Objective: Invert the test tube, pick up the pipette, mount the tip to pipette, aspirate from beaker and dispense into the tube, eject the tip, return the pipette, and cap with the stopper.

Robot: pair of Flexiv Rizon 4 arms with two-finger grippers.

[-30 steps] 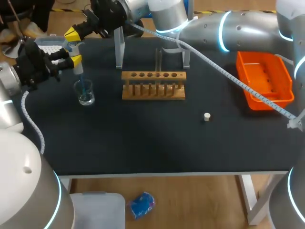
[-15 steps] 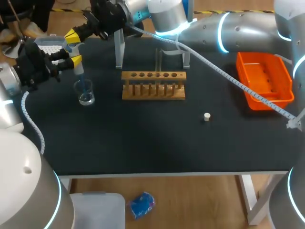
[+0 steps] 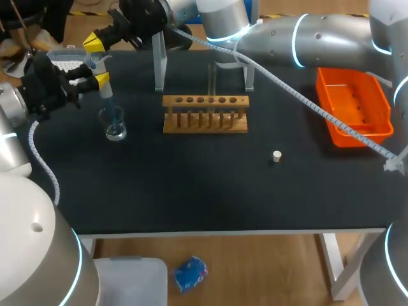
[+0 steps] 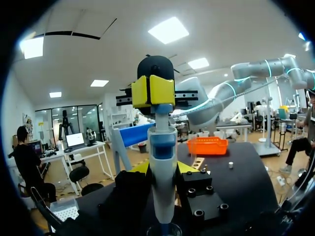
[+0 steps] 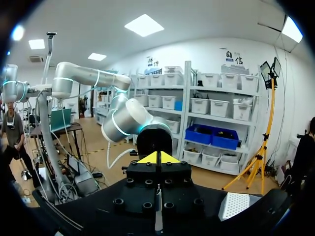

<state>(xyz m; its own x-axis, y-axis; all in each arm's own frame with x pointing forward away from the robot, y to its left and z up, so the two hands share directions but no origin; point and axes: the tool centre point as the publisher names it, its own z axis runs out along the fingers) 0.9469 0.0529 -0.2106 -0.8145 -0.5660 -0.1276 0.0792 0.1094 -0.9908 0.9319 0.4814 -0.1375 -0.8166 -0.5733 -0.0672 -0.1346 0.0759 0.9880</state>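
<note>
Left gripper (image 3: 100, 80) grasped the pipette (image 3: 106, 95), likely light and slick, mid-barrel above the fragile beaker (image 3: 115, 125); right gripper (image 3: 94, 44) sat clenched atop.

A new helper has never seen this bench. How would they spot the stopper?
Start at the wooden rack in the middle of the black table. In front of it, off toward the orange tray, sits the stopper: a small pale plug, alone on bare tabletop, touching nothing.

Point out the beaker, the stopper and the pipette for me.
beaker (image 3: 120, 131), head view, on its glass wall.
stopper (image 3: 276, 155), head view, on its top.
pipette (image 4: 162, 172), left wrist view, on its white barrel.
</note>
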